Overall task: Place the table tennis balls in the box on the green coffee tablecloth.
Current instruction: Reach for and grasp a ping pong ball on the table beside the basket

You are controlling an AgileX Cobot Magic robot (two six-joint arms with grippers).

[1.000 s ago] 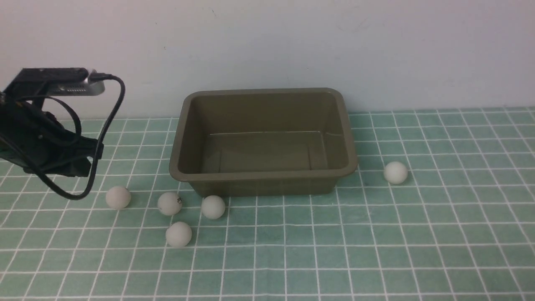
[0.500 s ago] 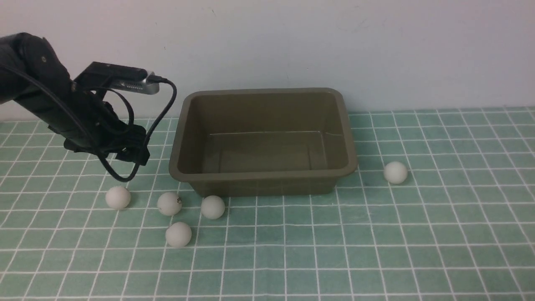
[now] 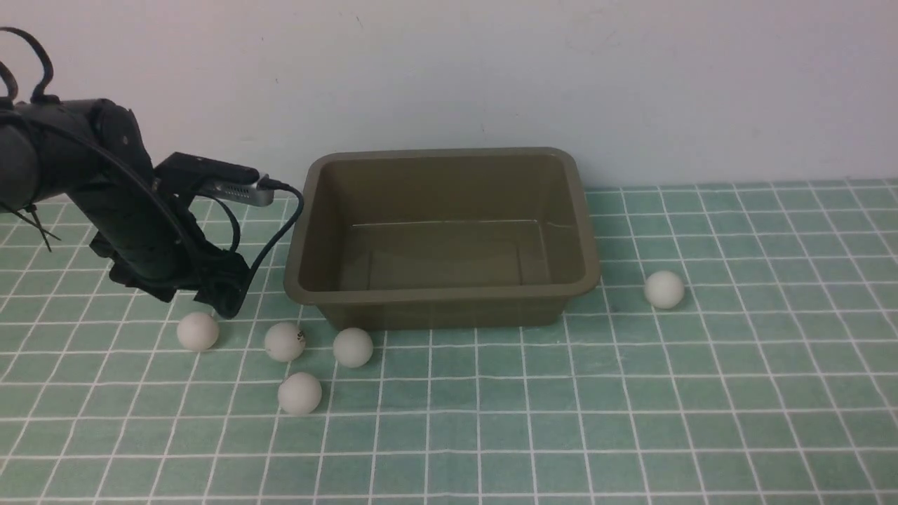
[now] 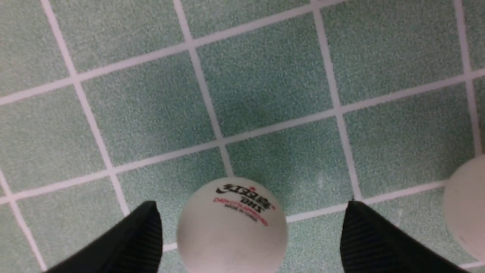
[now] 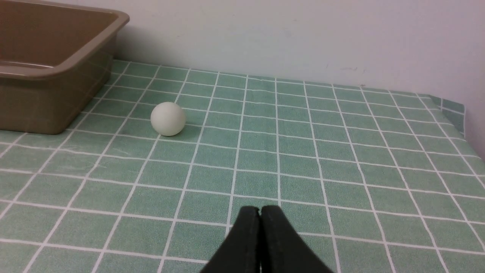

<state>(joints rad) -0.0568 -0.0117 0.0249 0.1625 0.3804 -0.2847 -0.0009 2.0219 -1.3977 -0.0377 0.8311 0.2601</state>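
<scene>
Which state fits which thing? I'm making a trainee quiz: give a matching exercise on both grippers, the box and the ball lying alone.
Things:
1 left gripper
2 right gripper
3 box
4 lone ball

States:
A shut
B empty
C open around a printed ball
D on the cloth, right of the box

Pairs: 1-C; 2-A; 3-B; 4-D

My pincer (image 4: 250, 204) spread wide around a printed ball (image 4: 231, 227).
The ball sits on the green gridded surface (image 4: 265, 87) between my fingers (image 4: 125, 242), touching neither; a second ball (image 4: 468, 206) peeks in beyond one finger.
</scene>
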